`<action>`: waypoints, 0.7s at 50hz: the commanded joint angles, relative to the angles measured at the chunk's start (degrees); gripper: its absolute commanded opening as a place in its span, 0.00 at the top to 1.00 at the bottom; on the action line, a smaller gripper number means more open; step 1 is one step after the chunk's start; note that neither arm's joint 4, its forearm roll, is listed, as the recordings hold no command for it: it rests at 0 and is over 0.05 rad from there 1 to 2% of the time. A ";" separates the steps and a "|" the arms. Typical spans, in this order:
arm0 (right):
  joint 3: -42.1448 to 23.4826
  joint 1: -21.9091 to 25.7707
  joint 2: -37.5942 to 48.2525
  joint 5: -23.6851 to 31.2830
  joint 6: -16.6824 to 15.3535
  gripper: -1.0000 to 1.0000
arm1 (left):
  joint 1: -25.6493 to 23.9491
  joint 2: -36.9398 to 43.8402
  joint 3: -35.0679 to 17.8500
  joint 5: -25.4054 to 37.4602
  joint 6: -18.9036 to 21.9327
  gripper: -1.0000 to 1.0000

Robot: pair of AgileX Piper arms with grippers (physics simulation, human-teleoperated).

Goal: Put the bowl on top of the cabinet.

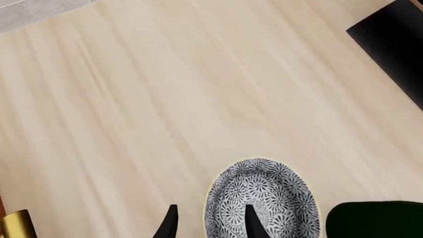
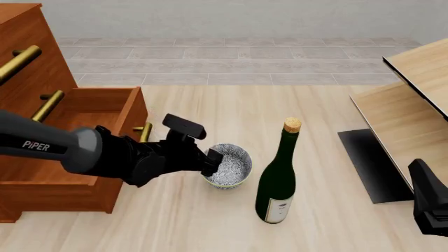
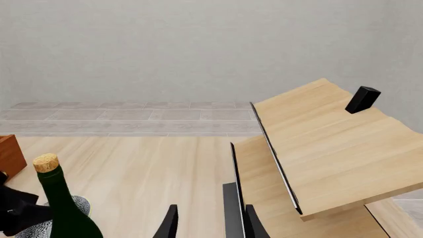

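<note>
The white, blue-grey speckled bowl (image 2: 230,166) stands on the table between the cabinet and a green bottle. My left gripper (image 2: 213,158) is at its left rim, open. In the left wrist view one finger (image 1: 254,222) is inside the bowl (image 1: 271,196) and the other finger (image 1: 169,224) is outside it, with a gap on both sides of the rim. The reddish-brown cabinet (image 2: 27,50) fills the left side, with one drawer (image 2: 98,107) pulled out. My right gripper (image 3: 210,224) is open and holds nothing, low at the right near the pale furniture.
A dark green corked bottle (image 2: 278,181) stands upright just right of the bowl. Pale wood furniture (image 2: 413,100) with a black base (image 2: 370,163) occupies the right. Brass bar handles (image 2: 48,105) stick out from the cabinet front. My right arm (image 2: 428,202) sits at the lower right corner.
</note>
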 commanded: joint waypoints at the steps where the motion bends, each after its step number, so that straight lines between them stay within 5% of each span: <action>1: 0.00 0.00 0.00 0.00 0.00 0.00 | -0.21 1.13 -0.18 -0.59 -0.04 0.00; 35: 0.00 0.00 0.00 0.00 0.00 0.00 | 0.18 5.25 -1.51 -1.93 0.20 0.00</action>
